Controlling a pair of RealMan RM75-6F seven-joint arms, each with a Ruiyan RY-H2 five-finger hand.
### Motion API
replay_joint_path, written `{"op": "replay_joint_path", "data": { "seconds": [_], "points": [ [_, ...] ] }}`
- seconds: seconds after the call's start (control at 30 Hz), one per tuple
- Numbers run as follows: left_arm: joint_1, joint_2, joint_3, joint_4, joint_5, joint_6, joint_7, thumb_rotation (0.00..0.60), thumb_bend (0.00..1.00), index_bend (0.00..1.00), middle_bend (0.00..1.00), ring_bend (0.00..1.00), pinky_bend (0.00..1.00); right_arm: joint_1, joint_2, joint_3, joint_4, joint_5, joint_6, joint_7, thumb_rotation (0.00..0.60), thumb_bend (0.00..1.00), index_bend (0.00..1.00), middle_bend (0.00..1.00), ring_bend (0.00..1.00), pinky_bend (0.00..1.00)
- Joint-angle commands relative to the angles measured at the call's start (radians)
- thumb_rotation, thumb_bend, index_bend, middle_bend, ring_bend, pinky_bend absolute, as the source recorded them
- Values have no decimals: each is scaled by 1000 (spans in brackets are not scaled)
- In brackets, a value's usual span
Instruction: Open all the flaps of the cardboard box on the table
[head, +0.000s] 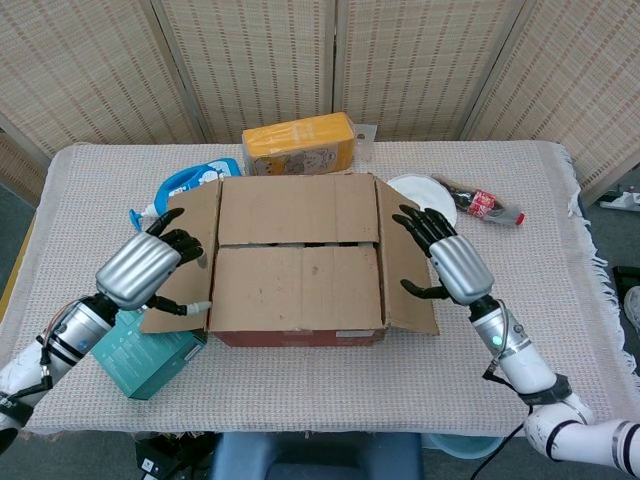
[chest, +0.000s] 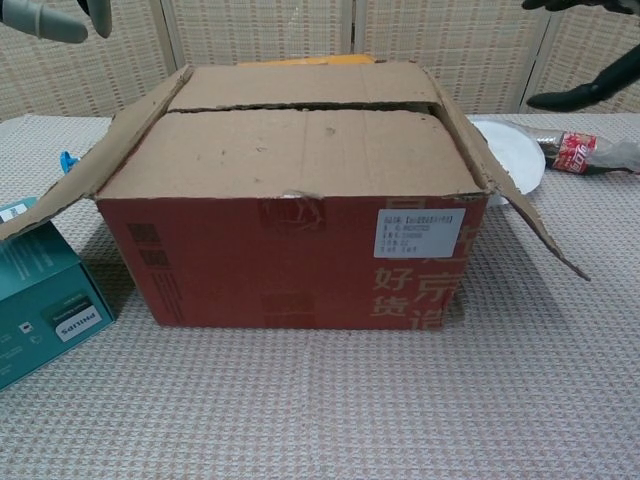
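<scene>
The cardboard box (head: 298, 250) stands mid-table, its red front (chest: 290, 255) facing the chest view. Its left short flap (head: 180, 250) and right short flap (head: 405, 255) slope outward. The far long flap (head: 298, 208) and near long flap (head: 297, 288) lie flat across the top. My left hand (head: 150, 268) hovers over the left flap with fingers spread, holding nothing; only its edge (chest: 45, 15) shows in the chest view. My right hand (head: 445, 260) hovers over the right flap, fingers apart and empty, with its dark fingers (chest: 580, 92) at the top right of the chest view.
A teal carton (head: 140, 345) lies under the left flap's edge at the front left. Behind the box are a yellow package (head: 298, 143) and a blue bottle (head: 190, 180). A white plate (head: 437, 205) and a cola bottle (head: 487, 204) lie at the back right.
</scene>
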Motion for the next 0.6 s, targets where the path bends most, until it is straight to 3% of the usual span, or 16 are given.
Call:
{"op": "replay_joint_path", "data": {
  "seconds": [0.03,0.2,0.6],
  "points": [
    [12,-4,9,-18,22,12,-2,275,218,434,406,316,0,80,-68,41,46,61,-64,-51,600,274,53,45,76,30],
    [27,3,17,-30,31,18,-6,278,218,434,406,317,0,178,-141,72,120,137,-136,-132,600,275,53,45,77,30],
    [41,15,18,-43,19,17,4,278,218,434,406,317,0,330,-281,102,313,258,-241,-165,600,274,47,36,77,30]
  ]
}}
